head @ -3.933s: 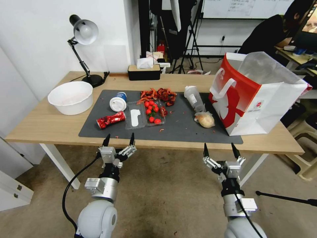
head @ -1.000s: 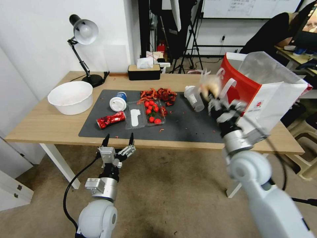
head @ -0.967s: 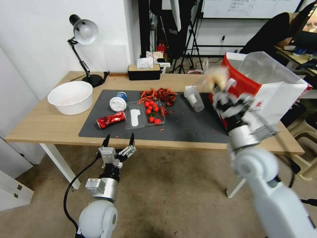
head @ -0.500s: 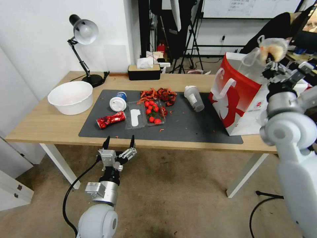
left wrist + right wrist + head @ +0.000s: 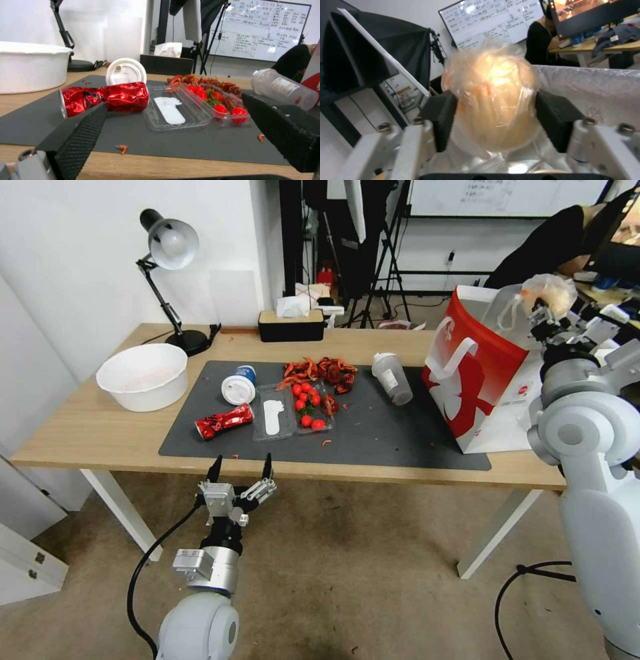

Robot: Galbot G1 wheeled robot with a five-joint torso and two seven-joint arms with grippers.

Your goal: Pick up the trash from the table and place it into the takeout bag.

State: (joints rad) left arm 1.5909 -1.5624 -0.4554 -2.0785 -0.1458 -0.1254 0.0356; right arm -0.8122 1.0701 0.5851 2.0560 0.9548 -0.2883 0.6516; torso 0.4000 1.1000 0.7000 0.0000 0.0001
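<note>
Step in hand, as I read it: letting go of the first piece of trash over the bag. My right gripper [image 5: 543, 313] is opening around the plastic-wrapped tan bun [image 5: 550, 293], held up over the open mouth of the large red-and-white paper takeout bag [image 5: 497, 373], at about 2 o'clock in the head view. In the right wrist view the two black pads flank the bun [image 5: 493, 100] on both sides, with the bag's silvery lining just behind it.

Right arm pose: raised high, forearm near upright, wrist turned so the fingers point about level, away over the bag rim. The bun sits in front of the gripper, not hanging under it.

Next move, my judgement: open the fingers further as they stand and let the bun drop into the bag. Releasing as it stands should drop the bun into the bag.

Left gripper [image 5: 240, 467] waits spread wide and empty below the near edge of the light-wood table [image 5: 87, 433], at 7 o'clock.

Left on the dark grey mat [image 5: 380, 437]: crushed red can [image 5: 223, 421], white lidded cup with blue label [image 5: 239, 385], clear plastic cup [image 5: 392, 377]. The round white bowl [image 5: 143, 376] stands off the mat at 9 o'clock.
</note>
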